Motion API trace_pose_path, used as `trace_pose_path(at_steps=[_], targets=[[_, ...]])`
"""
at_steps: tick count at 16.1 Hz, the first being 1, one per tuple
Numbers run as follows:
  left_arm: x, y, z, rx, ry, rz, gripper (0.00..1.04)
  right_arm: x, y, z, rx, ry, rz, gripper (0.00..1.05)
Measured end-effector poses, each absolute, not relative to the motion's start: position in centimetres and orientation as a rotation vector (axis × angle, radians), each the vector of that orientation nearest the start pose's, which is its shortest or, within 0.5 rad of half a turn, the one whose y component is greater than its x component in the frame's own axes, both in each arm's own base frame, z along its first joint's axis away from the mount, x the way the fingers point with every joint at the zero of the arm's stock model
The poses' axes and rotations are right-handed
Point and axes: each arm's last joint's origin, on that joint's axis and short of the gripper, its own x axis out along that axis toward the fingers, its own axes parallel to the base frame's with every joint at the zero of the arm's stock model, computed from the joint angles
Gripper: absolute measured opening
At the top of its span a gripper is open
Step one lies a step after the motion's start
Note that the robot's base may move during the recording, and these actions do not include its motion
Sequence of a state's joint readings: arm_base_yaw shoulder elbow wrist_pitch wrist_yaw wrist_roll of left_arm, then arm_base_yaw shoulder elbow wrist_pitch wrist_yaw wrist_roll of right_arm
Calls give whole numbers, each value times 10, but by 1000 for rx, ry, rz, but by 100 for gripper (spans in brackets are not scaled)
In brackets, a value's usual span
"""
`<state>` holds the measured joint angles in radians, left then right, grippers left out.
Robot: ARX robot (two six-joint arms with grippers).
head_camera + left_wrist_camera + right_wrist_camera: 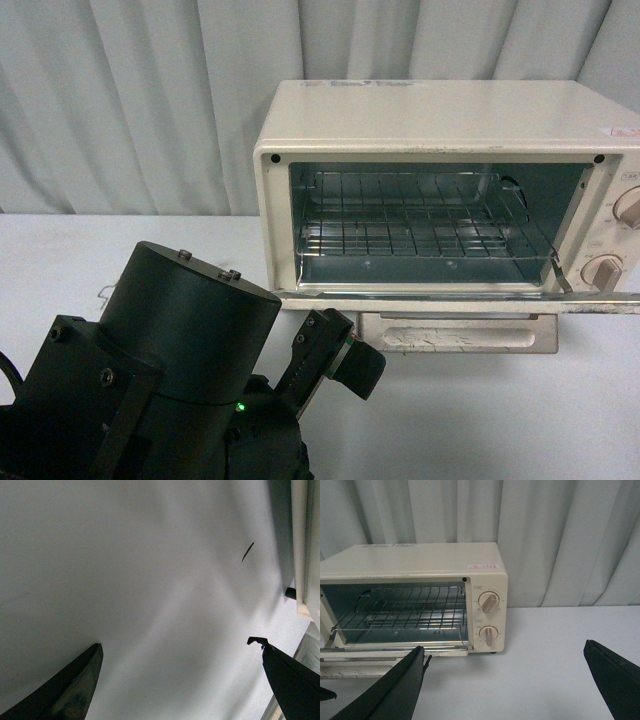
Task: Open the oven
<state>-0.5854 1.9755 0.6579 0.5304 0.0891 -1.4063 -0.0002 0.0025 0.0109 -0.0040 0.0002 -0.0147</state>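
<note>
This looks like a robotics test room, not a home kitchen. A bare white table [480, 420] fills the near ground, and pale pleated curtains [130, 100] hang as a backdrop along the far side. The oven [440, 110] sits on the table at far right, and a black robot arm [180, 320] looms near left.
</note>
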Motion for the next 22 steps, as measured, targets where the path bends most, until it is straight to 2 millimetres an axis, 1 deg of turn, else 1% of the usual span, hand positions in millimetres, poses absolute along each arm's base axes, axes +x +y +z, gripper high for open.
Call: trace_pose_path(at_steps=[1, 8, 9, 10, 11, 13, 14, 15, 16, 17, 18, 19, 20, 21, 22], targets=[[258, -174, 56, -1084, 1061, 16, 98, 97, 0, 167, -15, -4, 0, 97], [259, -175, 56, -1089, 1048, 6, 98, 97, 0, 167, -15, -4, 0, 98], [250, -167, 50, -1040, 897, -57, 98, 97, 0, 167, -15, -5, 0, 98], [237, -155, 49, -982, 847, -106, 98, 97, 0, 167, -15, -4, -2, 98], [229, -143, 60, -934, 802, -166, 98, 97, 0, 167, -15, -4, 0, 98], [217, -125, 91, -859, 723, -299, 98, 97, 0, 167, -15, -4, 0, 98], [208, -111, 104, -811, 689, -353, 98, 97, 0, 167, -15, -4, 0, 98], [195, -96, 108, -758, 690, -378, 98, 97, 0, 167, -15, -4, 0, 98], [185, -82, 111, -711, 677, -368, 98, 97, 0, 167, -15, -4, 0, 98], [176, -62, 129, -649, 551, -342, 98, 97, 0, 167, -15, -4, 0, 98], [174, -54, 141, -462, 208, -248, 89, 97, 0, 167, -15, -4, 0, 98], [163, -40, 132, -259, 116, -58, 73, 97, 0, 167, -15, -5, -1, 98], [161, -31, 145, -154, 30, 9, 60, 97, 0, 166, -15, -2, -3, 98], [156, -27, 153, -83, -3, 5, 46, 97, 0, 166, -15, -2, -2, 98], [155, -26, 154, -70, -5, 1, 42, 97, 0, 167, -15, -3, -2, 98]])
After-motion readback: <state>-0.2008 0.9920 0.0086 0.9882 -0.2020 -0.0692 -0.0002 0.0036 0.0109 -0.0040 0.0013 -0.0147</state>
